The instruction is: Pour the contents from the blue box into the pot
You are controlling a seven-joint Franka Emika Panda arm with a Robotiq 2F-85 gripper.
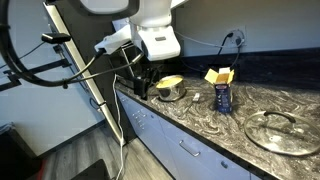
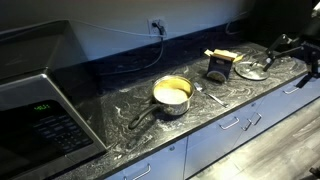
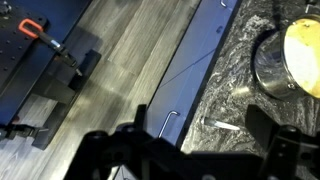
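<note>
Tool (image 3: 200, 135) released, gripping nothing on my feed; blue box (image 1: 222, 92) stands upright on worktop (image 1: 195, 118), long axis vertical, flaps up.

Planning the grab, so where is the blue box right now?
In both exterior views the blue box stands upright on the dark countertop, between the pot and the glass lid.
</note>
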